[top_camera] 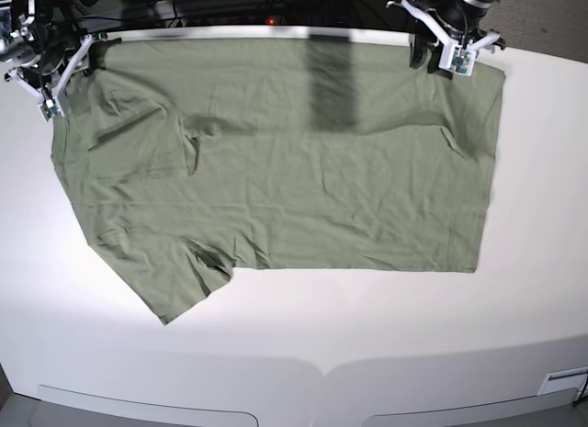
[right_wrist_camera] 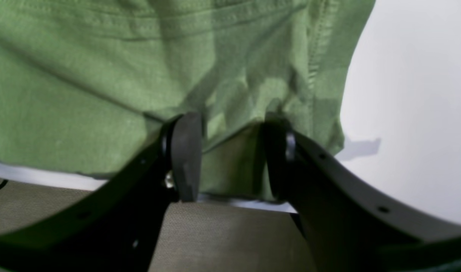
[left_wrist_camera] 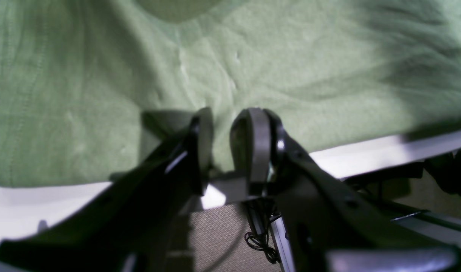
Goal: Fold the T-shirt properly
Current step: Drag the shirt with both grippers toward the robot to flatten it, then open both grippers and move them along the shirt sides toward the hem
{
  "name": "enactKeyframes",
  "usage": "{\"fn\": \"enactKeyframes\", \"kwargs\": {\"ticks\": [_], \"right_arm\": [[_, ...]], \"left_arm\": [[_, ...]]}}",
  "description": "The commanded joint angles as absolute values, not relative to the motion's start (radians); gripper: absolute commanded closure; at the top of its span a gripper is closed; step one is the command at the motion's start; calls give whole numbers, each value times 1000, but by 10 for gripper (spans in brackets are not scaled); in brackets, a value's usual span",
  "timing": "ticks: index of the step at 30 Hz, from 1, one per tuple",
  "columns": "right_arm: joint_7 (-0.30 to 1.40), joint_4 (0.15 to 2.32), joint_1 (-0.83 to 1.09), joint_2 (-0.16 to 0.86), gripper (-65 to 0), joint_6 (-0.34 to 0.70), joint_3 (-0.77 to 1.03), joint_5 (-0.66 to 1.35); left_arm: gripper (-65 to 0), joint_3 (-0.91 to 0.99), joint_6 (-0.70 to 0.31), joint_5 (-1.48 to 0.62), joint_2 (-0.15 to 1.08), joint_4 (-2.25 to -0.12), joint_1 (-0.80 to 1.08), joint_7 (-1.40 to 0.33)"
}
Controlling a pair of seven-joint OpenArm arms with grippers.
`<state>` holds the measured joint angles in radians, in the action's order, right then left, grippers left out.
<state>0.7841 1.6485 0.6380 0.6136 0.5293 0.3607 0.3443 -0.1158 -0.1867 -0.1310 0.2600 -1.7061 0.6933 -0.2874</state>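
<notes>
Your two arms sit at the far edge of the white table [top_camera: 542, 170], one at each far corner of the olive-green short-sleeved cotton T-shirt [top_camera: 276, 179], which lies spread flat and lightly wrinkled across the tabletop.

Your left gripper [left_wrist_camera: 230, 147] has its jaws drawn close together over the shirt's edge at the table rim, with a thin fold of green cloth running between the grey pads [left_wrist_camera: 259, 143]; it appears clenched on the fabric. Ahead of it the cloth stretches away smooth, with a shadowed band off to one side.

Your right gripper [right_wrist_camera: 230, 155] stands with its jaws wider apart, straddling creased cloth near the shirt's corner. Green cloth fills the gap between the black fingers [right_wrist_camera: 185, 155], bunched slightly just ahead of them, so it looks to be grasping that cloth. Bare white tabletop lies just beside its outer finger.
</notes>
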Motion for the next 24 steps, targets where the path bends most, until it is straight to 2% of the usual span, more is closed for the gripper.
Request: {"fn": "enactKeyframes", "kwargs": {"ticks": [1,10,15,24], "right_arm": [[820,1648,651,630,-269,527,376,318],[809,1721,648,629,-269,546,381,373],[801,1787,648,629,-269,546,381,375],[768,1827,639,629,-269,541,381,375]], "left_arm": [[-159,-130,-183,-104,261,-1654,733,-841],[-159,-130,-182,-65,261,-1705,725,-784],[-159,-130,-138,-52,261,-1788,725,-748],[-159,-130,-120,-16,261,-1961,700,-732]]}}
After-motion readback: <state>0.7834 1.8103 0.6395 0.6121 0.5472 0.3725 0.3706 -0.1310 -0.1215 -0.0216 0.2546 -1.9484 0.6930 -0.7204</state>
